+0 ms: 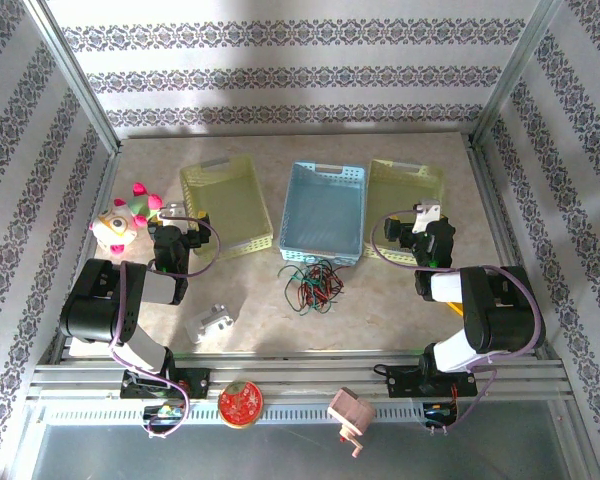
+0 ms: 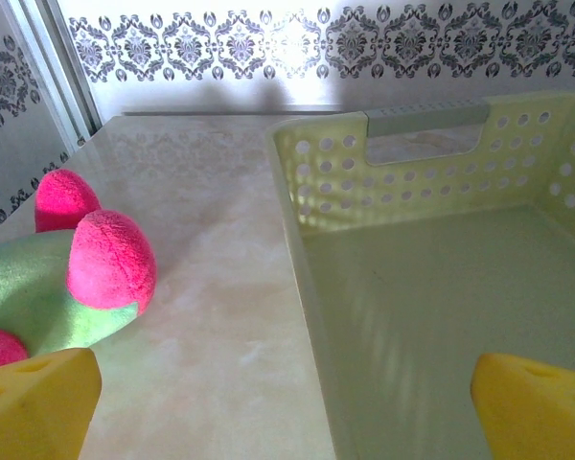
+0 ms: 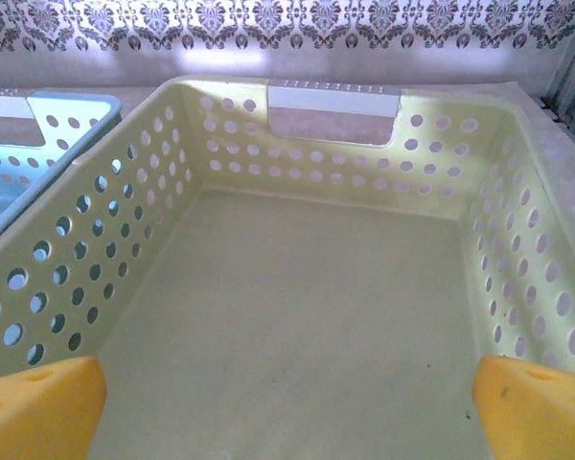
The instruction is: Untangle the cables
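Observation:
The cables (image 1: 313, 285) lie as one tangled bundle of thin red, green and black wires on the table, just in front of the blue basket. My left gripper (image 1: 183, 222) hangs at the near left corner of the left yellow basket (image 1: 226, 205), well left of the bundle. It is open, its yellow fingertips (image 2: 34, 402) spread wide with nothing between them. My right gripper (image 1: 428, 222) hovers over the near edge of the right yellow basket (image 1: 407, 190), right of the bundle. Its yellow fingertips (image 3: 38, 407) also stand wide open over that basket's floor (image 3: 297, 326).
A blue basket (image 1: 325, 210) stands between the two yellow ones. A plush toy (image 1: 125, 218) with pink knobs (image 2: 110, 259) sits left of my left gripper. A small metal part (image 1: 211, 322) lies near the front left. A red disc (image 1: 241, 403) and a pink device with a crank rest on the front rail.

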`<action>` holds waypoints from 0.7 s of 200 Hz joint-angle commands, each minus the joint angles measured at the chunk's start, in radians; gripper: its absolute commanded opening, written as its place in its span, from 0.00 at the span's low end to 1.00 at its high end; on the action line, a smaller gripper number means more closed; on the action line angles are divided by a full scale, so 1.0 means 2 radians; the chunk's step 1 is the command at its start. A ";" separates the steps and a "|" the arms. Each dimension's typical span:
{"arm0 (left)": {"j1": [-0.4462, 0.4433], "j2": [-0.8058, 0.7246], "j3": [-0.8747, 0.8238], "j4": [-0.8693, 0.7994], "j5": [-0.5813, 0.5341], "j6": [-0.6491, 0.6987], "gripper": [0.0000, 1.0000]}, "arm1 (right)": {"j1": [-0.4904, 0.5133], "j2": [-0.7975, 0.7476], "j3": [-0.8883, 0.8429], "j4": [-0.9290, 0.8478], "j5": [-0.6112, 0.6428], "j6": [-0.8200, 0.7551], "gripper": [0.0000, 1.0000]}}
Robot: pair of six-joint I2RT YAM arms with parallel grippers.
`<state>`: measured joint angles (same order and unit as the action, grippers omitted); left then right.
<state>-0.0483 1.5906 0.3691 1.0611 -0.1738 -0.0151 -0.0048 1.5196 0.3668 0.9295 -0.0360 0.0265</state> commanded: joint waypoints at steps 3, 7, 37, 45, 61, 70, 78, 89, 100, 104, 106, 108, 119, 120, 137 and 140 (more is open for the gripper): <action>0.012 0.003 0.000 -0.034 0.007 -0.006 0.99 | -0.004 0.004 0.007 0.005 -0.012 0.006 0.98; 0.012 0.003 0.000 -0.034 0.007 -0.006 0.99 | -0.004 0.004 0.006 0.005 -0.012 0.007 0.98; 0.012 0.002 0.000 -0.034 0.006 -0.006 0.99 | -0.004 0.004 0.006 0.005 -0.012 0.007 0.98; 0.012 0.002 0.000 -0.034 0.006 -0.006 0.99 | -0.004 0.004 0.006 0.005 -0.012 0.007 0.98; 0.012 0.003 0.000 -0.034 0.006 -0.006 0.99 | -0.004 0.004 0.006 0.005 -0.012 0.007 0.98; 0.012 0.002 0.000 -0.034 0.006 -0.006 0.99 | -0.005 0.004 0.008 0.004 -0.013 0.007 0.98; 0.012 0.002 0.000 -0.034 0.006 -0.006 0.99 | -0.005 0.004 0.007 0.004 -0.013 0.008 0.98; 0.012 0.002 0.000 -0.034 0.006 -0.006 0.99 | -0.005 0.004 0.007 0.005 -0.013 0.008 0.98; 0.012 0.003 0.000 -0.034 0.006 -0.006 0.99 | -0.005 0.004 0.007 0.005 -0.013 0.008 0.98; 0.012 0.002 0.000 -0.035 0.007 -0.006 0.99 | -0.005 0.004 0.007 0.005 -0.013 0.008 0.98; 0.012 0.002 0.000 -0.034 0.007 -0.007 0.99 | -0.005 0.004 0.007 0.005 -0.013 0.008 0.98; 0.012 0.002 0.001 -0.035 0.007 -0.006 0.99 | -0.005 0.004 0.006 0.005 -0.013 0.007 0.98; 0.012 0.002 0.000 -0.034 0.007 -0.006 0.99 | -0.005 0.004 0.006 0.005 -0.014 0.008 0.98; 0.012 0.002 0.000 -0.033 0.007 -0.006 0.99 | -0.005 0.004 0.006 0.005 -0.014 0.008 0.98; 0.012 -0.011 0.004 -0.048 0.007 -0.004 0.99 | -0.005 0.002 0.006 0.009 -0.006 0.011 0.97; 0.012 -0.019 0.007 -0.063 0.006 -0.005 0.99 | -0.005 -0.001 0.007 0.005 -0.001 0.012 0.96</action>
<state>-0.0437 1.5906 0.3691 1.0603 -0.1642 -0.0261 -0.0048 1.5196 0.3668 0.9268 -0.0433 0.0269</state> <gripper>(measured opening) 0.992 0.980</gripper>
